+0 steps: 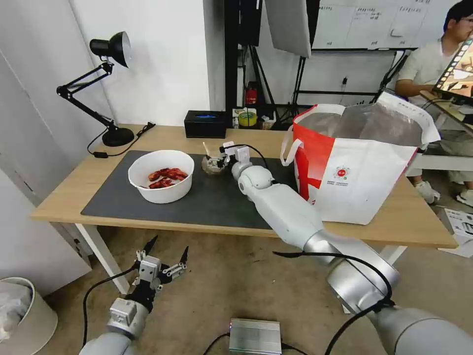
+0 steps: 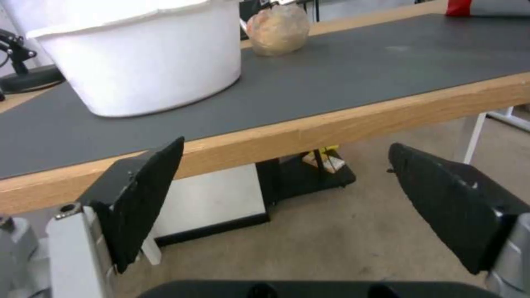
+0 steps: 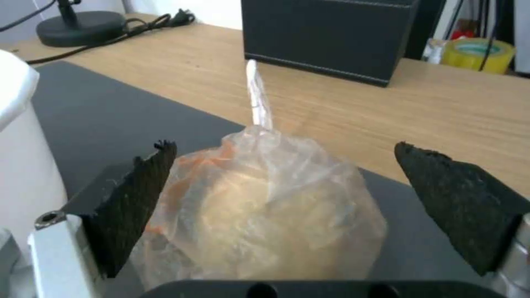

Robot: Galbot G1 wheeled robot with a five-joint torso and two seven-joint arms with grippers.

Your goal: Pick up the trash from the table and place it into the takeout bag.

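Right pincer [image 3: 287, 207] wide astride clear bagged bundle [image 3: 265, 211], twisted tail upright; left pincer [image 1: 166, 251] wide below table [image 1: 69, 197].

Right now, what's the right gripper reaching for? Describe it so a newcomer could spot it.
On the light-wood table, look at the dark grey mat. Between the white bowl of red crayfish shells and the takeout bag sits a small crumpled clear plastic bundle, beige inside, with the open right gripper around it. It is translucent and wrinkled, with a twisted tail pointing up.
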